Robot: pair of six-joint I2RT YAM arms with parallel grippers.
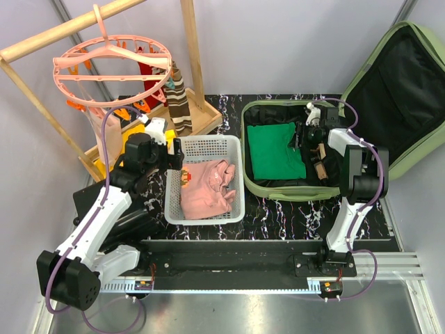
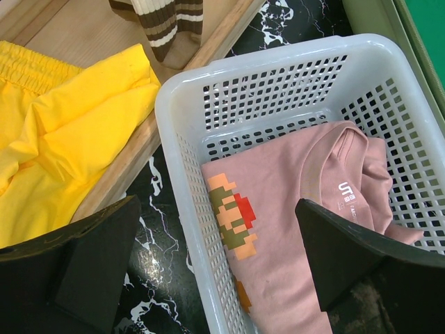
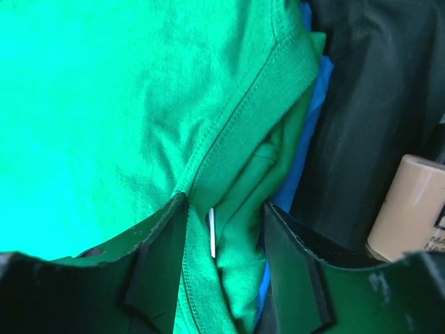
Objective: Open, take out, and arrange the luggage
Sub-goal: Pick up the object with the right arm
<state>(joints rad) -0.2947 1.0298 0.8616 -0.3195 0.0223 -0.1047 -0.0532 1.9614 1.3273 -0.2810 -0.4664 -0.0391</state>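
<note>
Both jaws apart: right gripper (image 3: pixel 226 209) straddles the folded green cotton T-shirt (image 3: pixel 104 104) edge inside the light-green hard-shell suitcase (image 1: pixel 292 193), ready to pinch; left gripper (image 2: pixel 217 205) waits.

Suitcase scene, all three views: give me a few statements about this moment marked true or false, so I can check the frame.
1. The suitcase lies open, its lid tipped back. True.
2. The green shirt lies in the basket. False: it lies in the suitcase; the basket holds a pink shirt.
3. The jaws of the right hand straddle a fold of the green shirt. True.
4. The left hand grips the pink shirt. False: it hovers open above the basket.
5. Yellow clothing lies beside the basket. True.
</note>
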